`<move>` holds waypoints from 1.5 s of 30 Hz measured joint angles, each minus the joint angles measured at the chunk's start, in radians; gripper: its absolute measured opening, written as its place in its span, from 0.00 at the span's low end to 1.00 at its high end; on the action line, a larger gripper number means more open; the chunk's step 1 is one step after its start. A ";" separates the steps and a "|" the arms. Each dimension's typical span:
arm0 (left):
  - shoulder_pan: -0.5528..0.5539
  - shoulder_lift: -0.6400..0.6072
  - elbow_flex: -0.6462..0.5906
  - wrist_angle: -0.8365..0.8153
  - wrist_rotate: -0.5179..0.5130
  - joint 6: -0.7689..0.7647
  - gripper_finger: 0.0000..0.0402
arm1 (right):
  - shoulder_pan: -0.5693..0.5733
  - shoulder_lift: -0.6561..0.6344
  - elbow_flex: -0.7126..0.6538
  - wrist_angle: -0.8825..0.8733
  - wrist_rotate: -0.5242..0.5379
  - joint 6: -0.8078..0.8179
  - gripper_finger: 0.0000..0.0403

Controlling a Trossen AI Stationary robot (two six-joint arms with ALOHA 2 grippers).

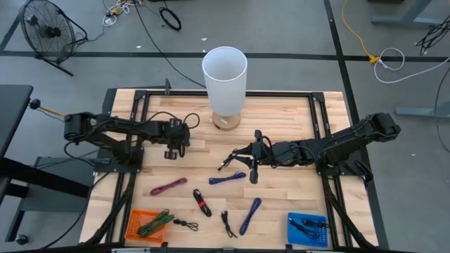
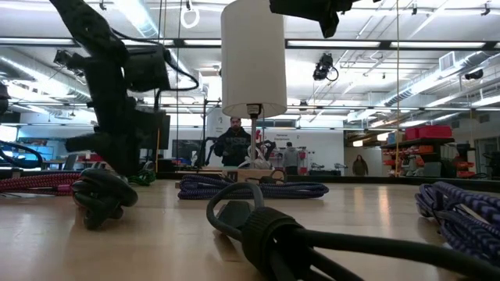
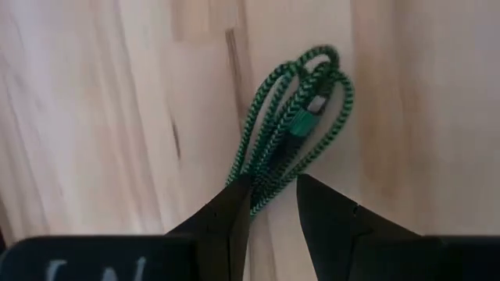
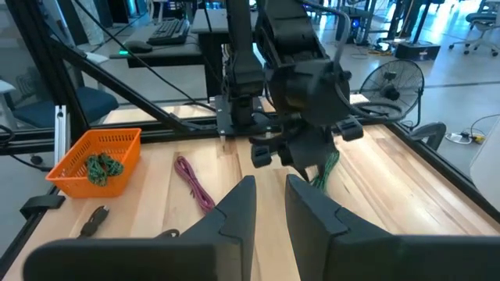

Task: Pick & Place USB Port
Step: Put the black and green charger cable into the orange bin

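- Closest to the lens, the left hand has its two dark fingers open around a green-and-black braided USB cable, which is coiled in several loops; the coil's lower end runs between the fingers.
- From the right wrist view, that green cable lies below the left hand, on the pale wooden counter, on the counter's left half.
- Right hand sits near the counter's middle, pointed toward the left hand, its fingers a narrow slit apart with nothing between them.
- Six loose cables lie on the counter in front of the two hands:
  - one magenta braided cable,
  - one violet-blue coiled cable just beside the right hand,
  - one black cable with a red band,
  - one long blue cable,
  - two small black cables and.
- One orange mesh basket stands at the near left corner with a green cable bundle inside; how many cables make up that bundle I cannot tell.
- One blue flat tray stands at the near right corner with dark cables in it, too tangled to count.
- One tall white cylinder on a round wooden base stands at the far edge.
- One black floor fan stands beyond the counter.
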 joint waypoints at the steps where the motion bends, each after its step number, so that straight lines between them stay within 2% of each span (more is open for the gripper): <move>1: 0.006 0.016 0.000 0.011 -0.011 0.002 0.28 | 0.000 0.000 0.000 0.000 0.000 0.000 0.17; 9: 0.042 0.073 0.003 0.076 -0.005 0.023 0.27 | 0.000 0.000 0.000 0.000 0.000 0.003 0.17; 11: 0.044 0.073 0.004 0.068 0.001 0.018 0.23 | 0.000 0.000 0.000 -0.001 0.000 0.003 0.17; 15: 0.042 0.073 0.005 0.037 0.007 -0.025 0.04 | 0.000 0.000 0.000 -0.006 0.000 0.014 0.17; 20: 0.040 0.055 0.005 0.039 -0.008 -0.124 0.02 | 0.000 0.000 0.000 -0.009 0.000 0.024 0.17; 25: 0.023 -0.002 0.078 -0.108 0.034 -0.222 0.02 | 0.000 0.000 0.000 -0.031 0.000 0.024 0.17; 27: 0.000 -0.036 0.117 -0.217 0.044 -0.271 0.02 | 0.000 0.000 0.000 -0.042 0.000 0.024 0.17; 31: -0.069 -0.120 0.205 -0.374 0.061 -0.512 0.02 | 0.000 0.000 0.000 -0.049 0.001 0.024 0.17; 35: -0.166 -0.208 0.276 -0.525 0.182 -0.749 0.02 | 0.000 0.000 0.000 -0.053 0.002 0.024 0.17; 38: -0.278 -0.281 0.302 -0.597 0.205 -0.918 0.02 | 0.000 0.000 0.000 -0.055 0.003 0.024 0.17; 45: -0.605 -0.399 0.317 -0.604 0.207 -1.311 0.02 | 0.000 0.000 0.000 -0.057 0.003 0.023 0.17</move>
